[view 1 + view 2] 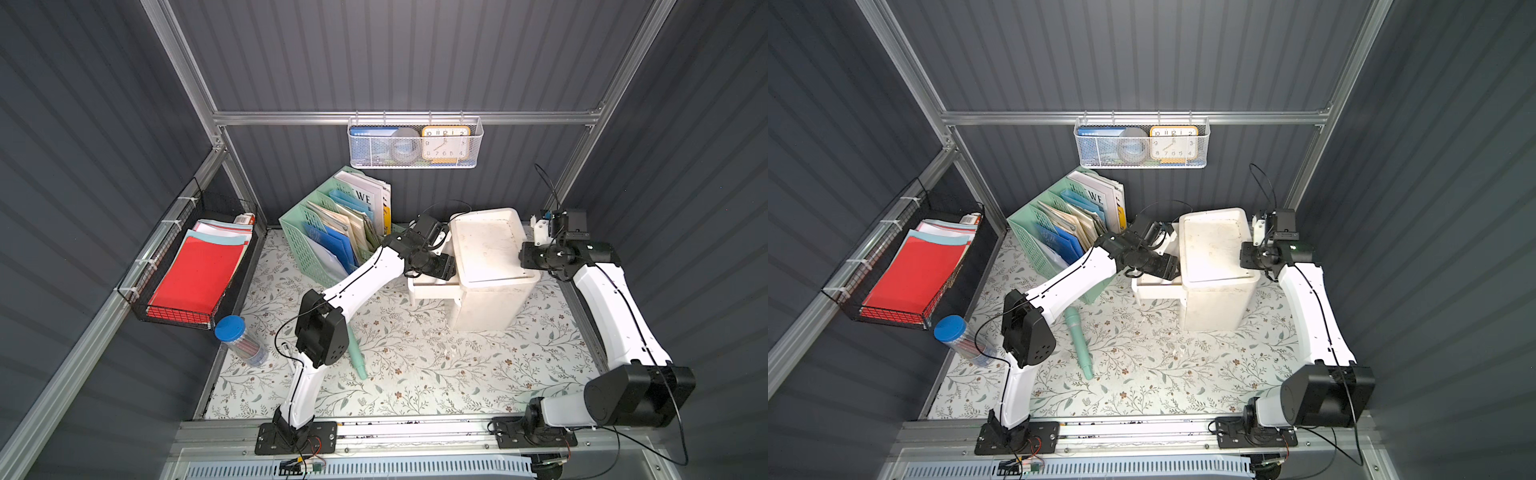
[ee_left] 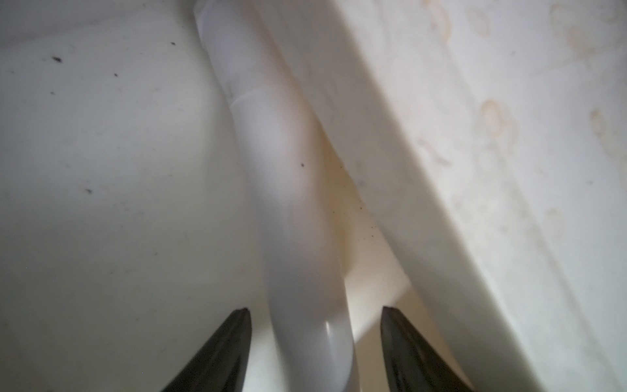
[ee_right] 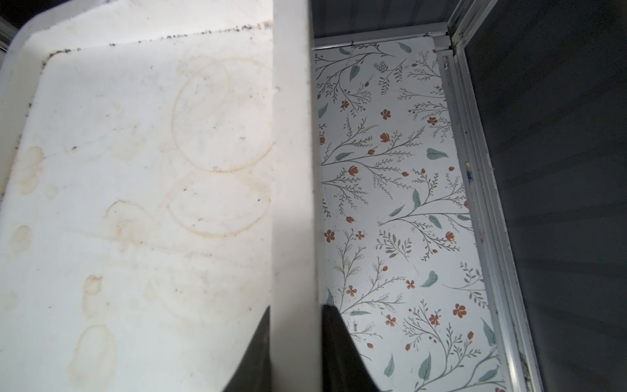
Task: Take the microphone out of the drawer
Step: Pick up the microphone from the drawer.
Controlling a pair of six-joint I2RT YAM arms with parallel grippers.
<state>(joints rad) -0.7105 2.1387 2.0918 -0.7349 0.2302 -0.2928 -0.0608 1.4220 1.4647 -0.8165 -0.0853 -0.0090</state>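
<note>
The white drawer (image 1: 432, 286) stands pulled out from the left side of the white cabinet (image 1: 486, 249). My left gripper (image 2: 315, 309) reaches down into it, jaws open. Between them, touching neither finger, lies a white tapered rod (image 2: 288, 176) that looks like a microphone handle. In both top views the left gripper (image 1: 441, 248) is partly hidden by its own wrist. My right gripper (image 3: 295, 309) is shut on the cabinet's raised top rim (image 3: 293, 169) at its right side (image 1: 523, 254). A green microphone (image 1: 1079, 340) lies on the floral mat beside the left arm.
A green file rack (image 1: 332, 232) full of papers stands just left of the drawer. A clear jar with a blue lid (image 1: 239, 338) sits at the mat's left edge. A black wire basket (image 1: 195, 270) with red paper hangs on the left wall, and a mesh basket (image 1: 415, 143) holding a clock hangs at the back.
</note>
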